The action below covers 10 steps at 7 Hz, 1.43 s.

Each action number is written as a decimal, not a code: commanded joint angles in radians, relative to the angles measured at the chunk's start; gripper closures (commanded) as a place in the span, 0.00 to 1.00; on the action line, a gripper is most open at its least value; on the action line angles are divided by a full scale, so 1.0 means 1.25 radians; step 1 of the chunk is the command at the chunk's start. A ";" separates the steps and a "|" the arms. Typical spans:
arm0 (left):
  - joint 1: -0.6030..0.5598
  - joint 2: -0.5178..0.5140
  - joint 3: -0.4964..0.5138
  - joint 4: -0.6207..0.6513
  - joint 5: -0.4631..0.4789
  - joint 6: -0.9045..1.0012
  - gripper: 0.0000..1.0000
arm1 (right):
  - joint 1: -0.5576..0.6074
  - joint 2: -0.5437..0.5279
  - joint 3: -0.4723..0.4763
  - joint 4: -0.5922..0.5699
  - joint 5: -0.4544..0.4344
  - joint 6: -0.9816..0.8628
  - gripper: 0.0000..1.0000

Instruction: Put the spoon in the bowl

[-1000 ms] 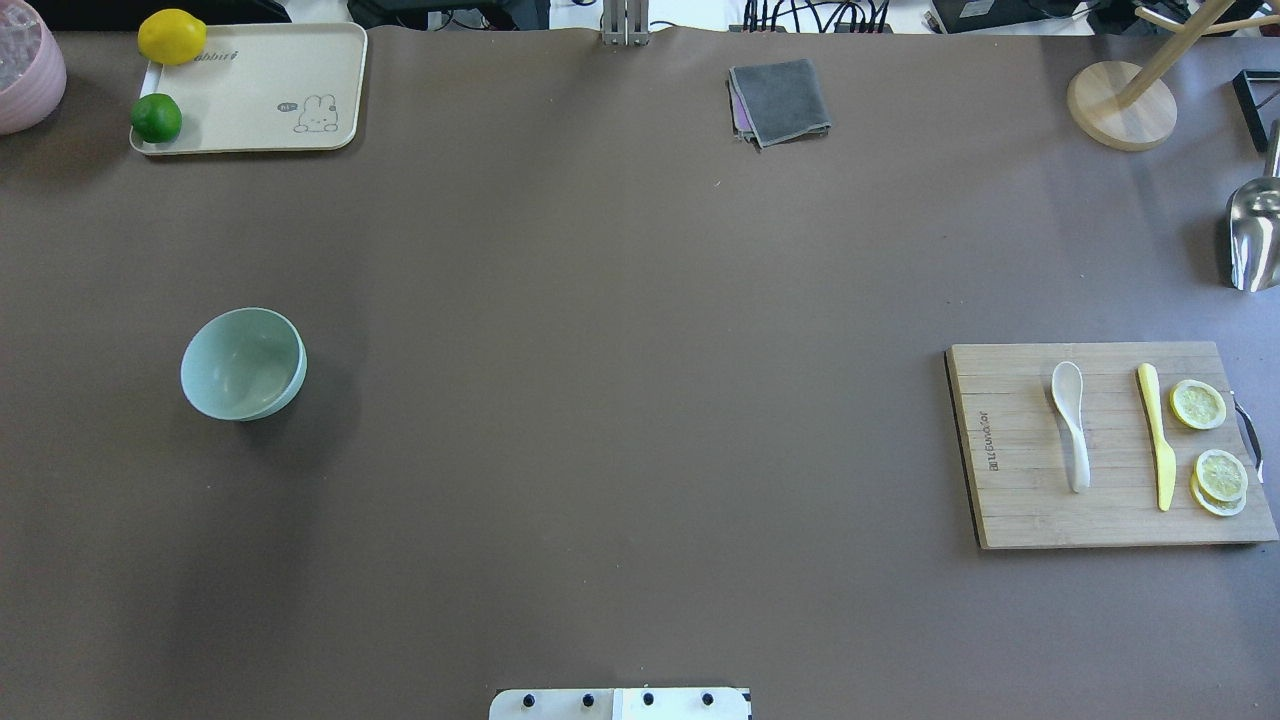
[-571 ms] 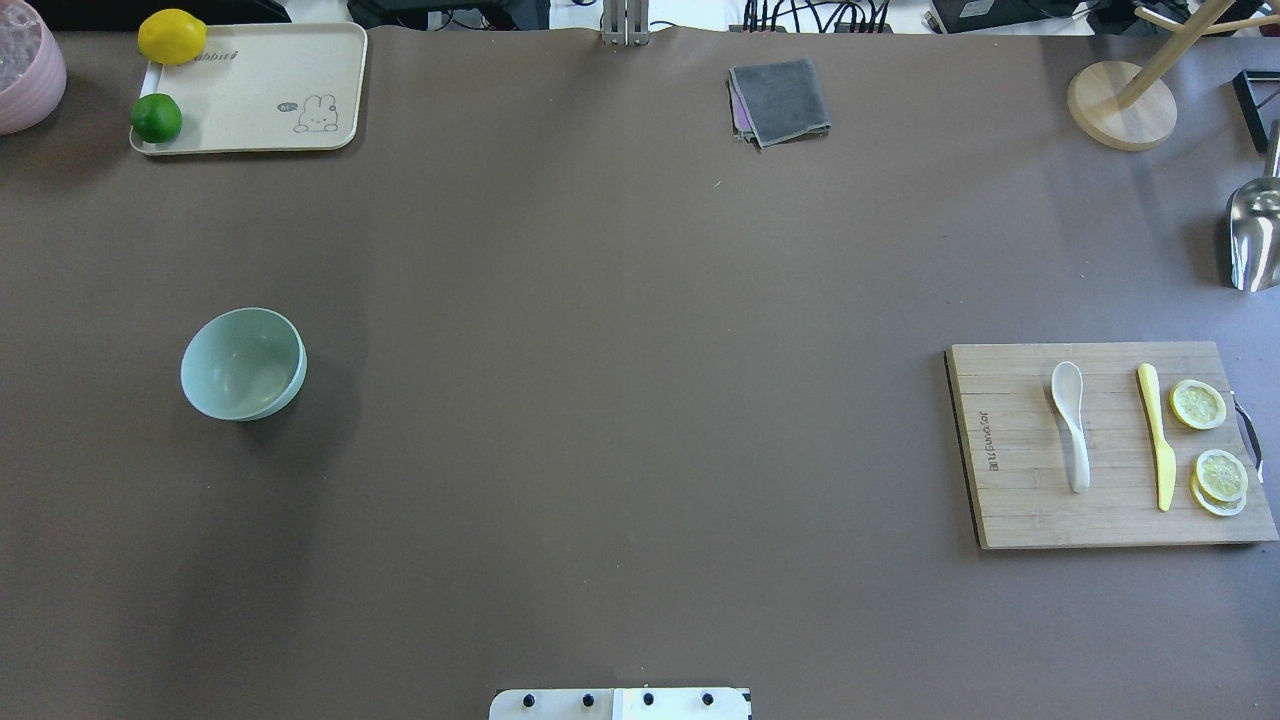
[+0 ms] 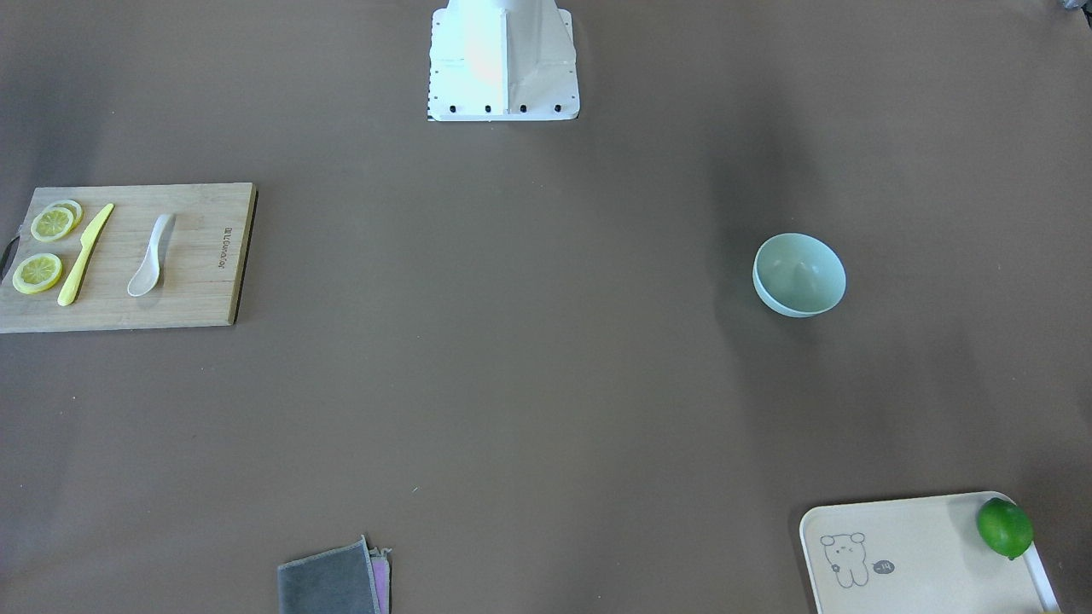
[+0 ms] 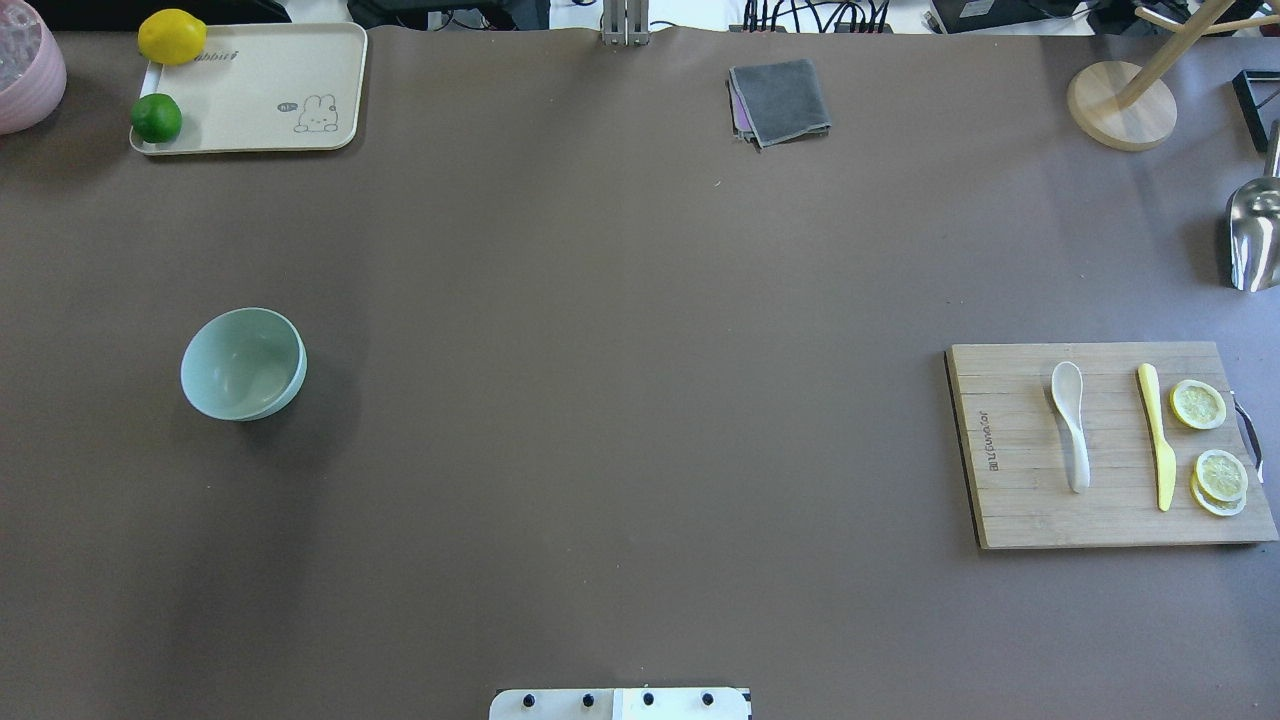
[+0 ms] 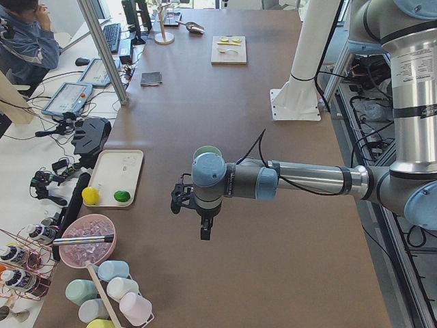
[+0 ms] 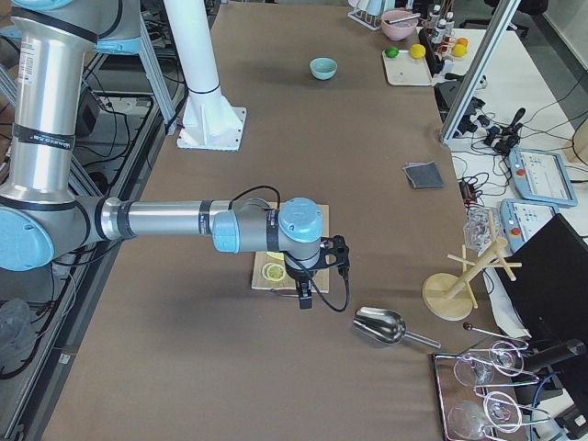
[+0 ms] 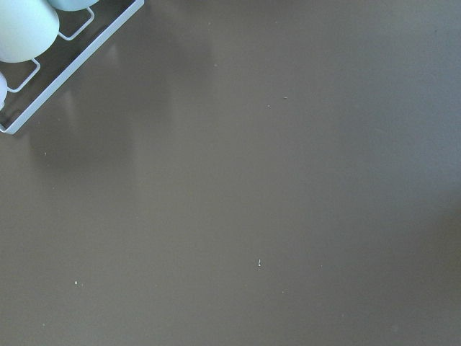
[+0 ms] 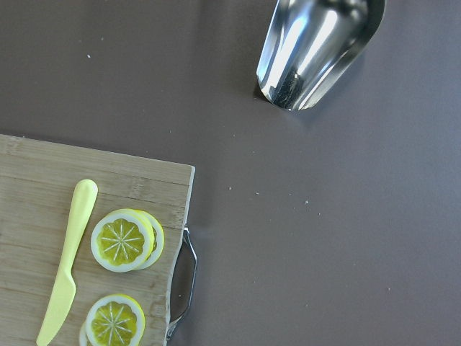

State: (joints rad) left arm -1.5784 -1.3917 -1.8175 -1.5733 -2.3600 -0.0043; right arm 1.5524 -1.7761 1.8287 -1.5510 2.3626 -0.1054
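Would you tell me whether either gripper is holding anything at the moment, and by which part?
Nothing is held: the spoon lies free on the cutting board, and the left gripper and right gripper carry nothing.

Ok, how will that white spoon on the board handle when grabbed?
The spoon looks like thin moulded plastic, so probably stiff and light. Its smooth curved handle may slip in a pinch. Lying flat on the cutting board, it would likely slide, not roll, if nudged.
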 commanded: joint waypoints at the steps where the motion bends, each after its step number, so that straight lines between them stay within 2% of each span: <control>1: 0.001 -0.018 -0.006 0.104 0.004 -0.003 0.02 | 0.000 0.001 0.002 0.000 0.000 -0.002 0.00; 6: -0.002 -0.014 -0.005 0.104 -0.001 0.002 0.02 | 0.000 0.000 0.001 0.000 0.000 0.000 0.00; 10: 0.002 -0.005 -0.068 0.105 -0.008 0.000 0.02 | -0.002 -0.003 0.002 0.003 0.010 0.006 0.00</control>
State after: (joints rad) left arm -1.5756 -1.4017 -1.8752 -1.4420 -2.3660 -0.0013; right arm 1.5508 -1.7821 1.8298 -1.5482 2.3685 -0.0995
